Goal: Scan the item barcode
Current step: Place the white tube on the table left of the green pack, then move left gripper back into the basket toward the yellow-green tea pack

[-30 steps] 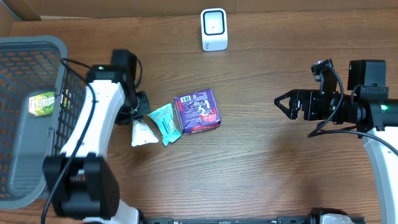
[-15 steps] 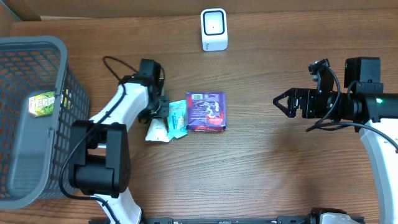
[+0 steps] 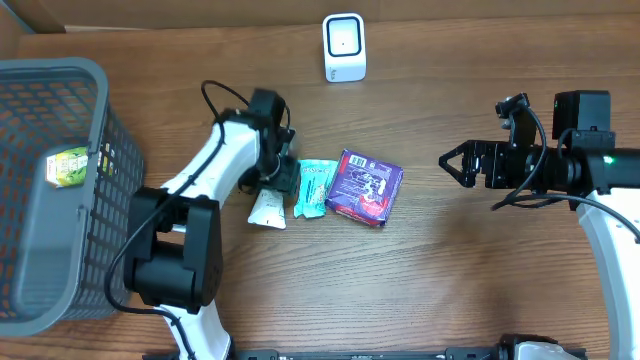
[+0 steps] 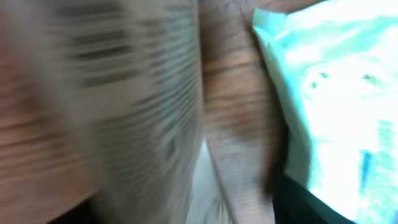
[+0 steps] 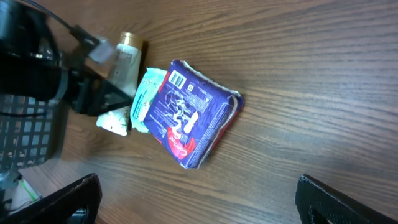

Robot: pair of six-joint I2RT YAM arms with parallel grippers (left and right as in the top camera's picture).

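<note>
The purple packet [image 3: 366,187] lies flat near the middle of the table [image 3: 450,270], tilted, with a white barcode patch [image 5: 178,80] on its upper face. A teal packet [image 3: 314,187] touches its left edge, and a white tube [image 3: 268,210] lies just beyond that. My left gripper [image 3: 280,175] is down at the tube and the teal packet; its wrist view is smeared, but its jaws are partly open, though I cannot tell whether they are moving. My right gripper [image 3: 452,166] hovers well apart to the right, spread wide and empty. The white scanner [image 3: 344,47] stands at the far edge, and the grey basket [image 3: 60,75] on the left holds a green packet [image 3: 68,166]
</note>
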